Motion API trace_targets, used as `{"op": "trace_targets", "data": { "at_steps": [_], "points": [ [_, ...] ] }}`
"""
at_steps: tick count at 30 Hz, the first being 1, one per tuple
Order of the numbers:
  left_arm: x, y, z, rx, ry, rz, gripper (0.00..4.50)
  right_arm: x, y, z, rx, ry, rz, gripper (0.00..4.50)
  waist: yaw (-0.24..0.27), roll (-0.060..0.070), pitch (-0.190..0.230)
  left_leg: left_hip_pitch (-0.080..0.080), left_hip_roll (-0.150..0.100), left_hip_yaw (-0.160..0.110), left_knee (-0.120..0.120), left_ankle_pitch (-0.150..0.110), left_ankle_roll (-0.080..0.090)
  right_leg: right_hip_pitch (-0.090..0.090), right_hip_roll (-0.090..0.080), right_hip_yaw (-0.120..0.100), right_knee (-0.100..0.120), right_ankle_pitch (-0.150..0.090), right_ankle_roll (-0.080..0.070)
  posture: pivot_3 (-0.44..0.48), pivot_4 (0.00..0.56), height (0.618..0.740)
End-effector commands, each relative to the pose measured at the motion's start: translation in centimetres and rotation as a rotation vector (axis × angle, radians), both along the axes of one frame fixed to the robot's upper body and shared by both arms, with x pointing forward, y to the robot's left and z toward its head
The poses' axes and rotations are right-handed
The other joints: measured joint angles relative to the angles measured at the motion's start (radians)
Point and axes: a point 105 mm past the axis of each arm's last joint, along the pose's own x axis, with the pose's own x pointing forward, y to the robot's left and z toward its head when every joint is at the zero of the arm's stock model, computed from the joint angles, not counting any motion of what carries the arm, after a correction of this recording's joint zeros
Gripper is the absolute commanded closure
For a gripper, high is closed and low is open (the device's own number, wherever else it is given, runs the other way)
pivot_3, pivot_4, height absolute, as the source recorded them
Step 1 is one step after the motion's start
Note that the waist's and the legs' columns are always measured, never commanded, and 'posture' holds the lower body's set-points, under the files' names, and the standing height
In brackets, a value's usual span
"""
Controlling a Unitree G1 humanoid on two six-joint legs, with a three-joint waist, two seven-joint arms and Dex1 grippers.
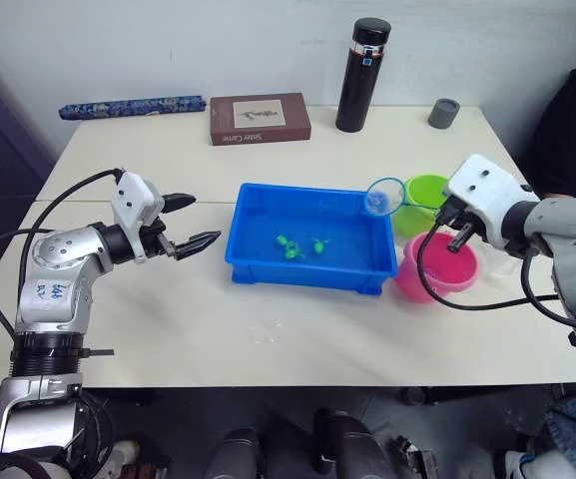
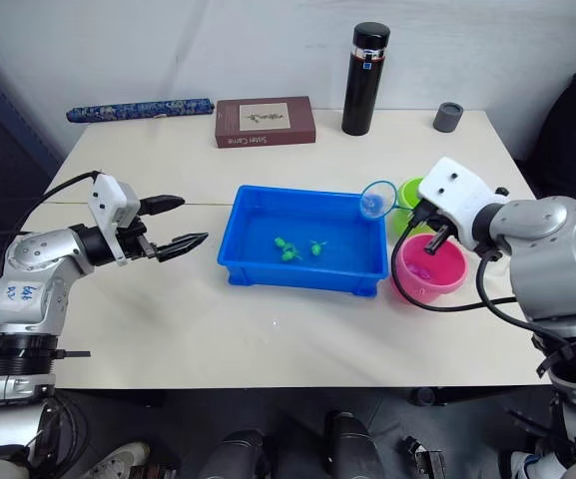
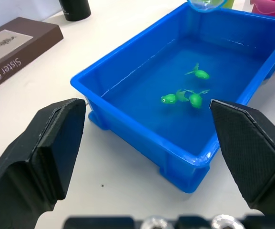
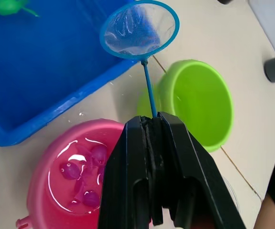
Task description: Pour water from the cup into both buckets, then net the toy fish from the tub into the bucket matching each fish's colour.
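Right hand [image 4: 151, 143] is clamped on the thin handle of the net [image 1: 384, 196], holding its hoop just above the far right corner of the tub [image 1: 258, 261], near the green bucket [image 1: 428, 192] and the pink bucket [image 1: 459, 271], which stand side by side just off the tub's right end on the tabletop [image 1: 268, 329]. Left hand [image 1: 183, 222] hovers beside the tub's left end with its fingers spread wide and nothing between them. Judging by how things lie, the work is well along: the pink bucket holds water with several pink fish [image 4: 82, 176] in it, so the pouring into that one and the pink sorting look done, while three green fish [image 1: 302, 245] float in the tub, so the green ones are what is left to net. The hoop looks empty, though the mesh is too fine to be sure. Whether the green bucket holds water or fish I cannot tell. The right wrist view looks straight down into the pink bucket and shows the fish there, which the head views give merely as a pink glint; the left wrist view gives the clearest look at the three green fish, while the head views add the surroundings: a dark flask [image 1: 364, 75], a brown book [image 1: 260, 118] and a small grey cup [image 1: 444, 113] at the far edge.
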Motion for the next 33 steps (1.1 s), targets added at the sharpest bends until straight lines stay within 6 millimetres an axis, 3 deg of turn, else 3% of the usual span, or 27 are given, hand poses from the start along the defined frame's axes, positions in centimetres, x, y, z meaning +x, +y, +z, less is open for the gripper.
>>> {"op": "trace_targets", "data": {
  "at_steps": [1,6,21,27,33],
  "points": [
    [-0.7,0.3,1.3,0.018,-0.055,0.001,0.02,-1.0,1.3,0.0,-0.023,-0.003,0.083,4.50,0.000,0.000,0.000,0.000,0.000,0.000,0.000,0.000,0.000,0.000,0.000,0.000,0.000,0.000,0.000,0.000,0.150,0.740],
    [-1.1,0.7,1.1,0.021,-0.040,0.005,0.02,-1.7,2.1,-1.3,-0.073,0.051,0.129,4.50,0.000,0.000,0.000,0.000,0.000,0.000,0.000,0.000,0.000,0.000,0.000,0.000,0.000,0.000,0.000,0.000,0.150,0.740],
    [-1.8,0.6,1.2,0.019,-0.041,0.017,0.02,-1.5,4.0,-2.5,-0.191,0.135,0.166,4.50,-0.001,0.000,0.000,0.000,0.000,0.000,0.000,0.000,0.000,0.000,0.000,0.000,-0.004,0.000,0.000,0.000,0.150,0.740],
    [-2.0,0.4,1.3,0.013,-0.044,0.019,0.02,-1.3,5.7,-3.4,-0.162,0.179,0.184,4.50,-0.001,0.000,0.000,0.000,0.000,0.000,0.000,0.000,0.000,0.000,0.000,0.000,-0.004,0.000,0.000,0.000,0.150,0.740],
    [-2.2,0.4,1.2,0.015,-0.041,0.022,0.02,-1.2,7.6,-5.2,-0.028,0.248,0.177,4.50,-0.003,0.000,0.000,0.000,0.000,-0.001,-0.001,0.000,0.000,0.000,0.000,0.000,-0.003,0.000,0.000,0.000,0.150,0.740]
  ]
}}
